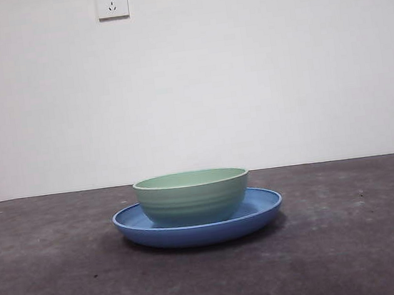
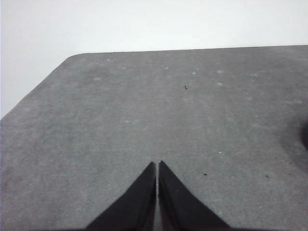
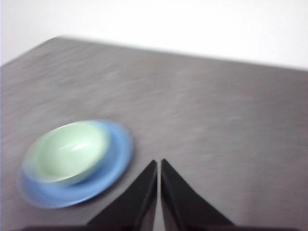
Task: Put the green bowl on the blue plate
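Observation:
The green bowl (image 1: 192,195) stands upright inside the blue plate (image 1: 265,204) in the middle of the dark table. The right wrist view, blurred, shows the bowl (image 3: 70,151) resting on the plate (image 3: 120,151), apart from my right gripper (image 3: 159,163), which is shut and empty above the table. My left gripper (image 2: 157,166) is shut and empty over bare table, with neither the bowl nor the plate in its view. Neither arm shows in the front view.
A white wall with a socket (image 1: 111,1) stands behind the table. The table's far edge and a rounded corner (image 2: 72,57) show in the left wrist view.

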`<action>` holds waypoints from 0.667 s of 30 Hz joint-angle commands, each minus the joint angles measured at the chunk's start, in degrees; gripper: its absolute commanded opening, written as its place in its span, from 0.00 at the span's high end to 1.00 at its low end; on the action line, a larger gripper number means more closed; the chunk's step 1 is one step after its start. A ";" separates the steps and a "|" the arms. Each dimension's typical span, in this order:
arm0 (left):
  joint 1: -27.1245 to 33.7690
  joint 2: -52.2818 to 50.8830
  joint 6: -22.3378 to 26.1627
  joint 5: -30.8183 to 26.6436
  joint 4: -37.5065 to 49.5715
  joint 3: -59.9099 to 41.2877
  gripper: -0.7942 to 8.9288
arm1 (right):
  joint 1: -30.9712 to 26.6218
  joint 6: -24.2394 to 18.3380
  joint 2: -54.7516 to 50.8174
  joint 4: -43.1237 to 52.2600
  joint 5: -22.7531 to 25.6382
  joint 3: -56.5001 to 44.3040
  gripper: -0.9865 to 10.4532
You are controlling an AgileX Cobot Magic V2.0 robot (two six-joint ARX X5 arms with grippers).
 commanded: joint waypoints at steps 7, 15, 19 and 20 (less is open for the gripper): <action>0.11 -0.11 -0.55 -0.13 -0.46 -1.20 0.91 | -6.23 -1.03 -14.91 18.99 0.44 -20.39 0.91; 0.11 -0.11 -0.55 -0.13 -0.46 -1.20 0.91 | -6.43 -0.81 -22.49 28.17 2.38 -34.23 0.91; 0.11 -0.11 -0.55 -0.13 -0.48 -1.20 0.91 | -6.47 -0.59 -24.37 28.94 3.15 -38.75 0.91; 0.11 -0.11 -0.55 -0.13 -0.46 -1.20 0.91 | -6.47 -0.37 -24.74 28.92 3.23 -39.69 0.91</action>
